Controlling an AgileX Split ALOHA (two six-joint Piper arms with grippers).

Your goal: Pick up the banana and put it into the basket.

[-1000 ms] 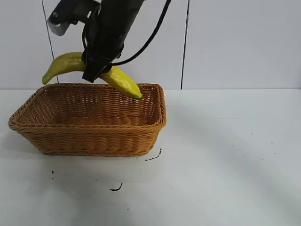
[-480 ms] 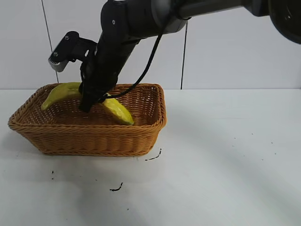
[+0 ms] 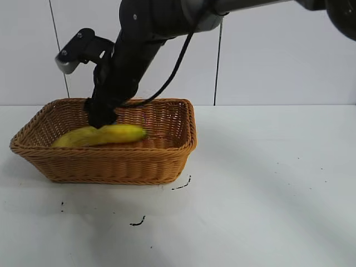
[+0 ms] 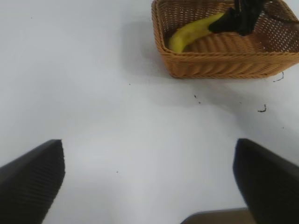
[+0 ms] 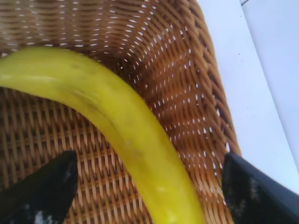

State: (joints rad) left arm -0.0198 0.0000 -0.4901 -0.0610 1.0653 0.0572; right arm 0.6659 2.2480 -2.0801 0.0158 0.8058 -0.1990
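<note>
The right gripper (image 3: 102,118) hangs inside the tan woven wicker basket (image 3: 111,161), fingers spread wide above the long curved yellow banana (image 3: 100,135) lying on its floor. The left gripper (image 4: 149,186), spread too, waits well clear of the basket. The banana looks light, smooth and bruisable, best gripped mid-length. A second ago it hung clamped above the rim.

From my remote station, the flat white tabletop (image 3: 267,183) carried a single object: a rectangular tan-orange woven wicker basket (image 3: 111,164) with flaring sides and a braided rim, which stood flat on the surface toward the left side of the exterior view. A few small black marks (image 3: 182,184) dotted the white surface just in front of the basket. The tabletop ran back to a pale panelled wall (image 3: 278,50).
</note>
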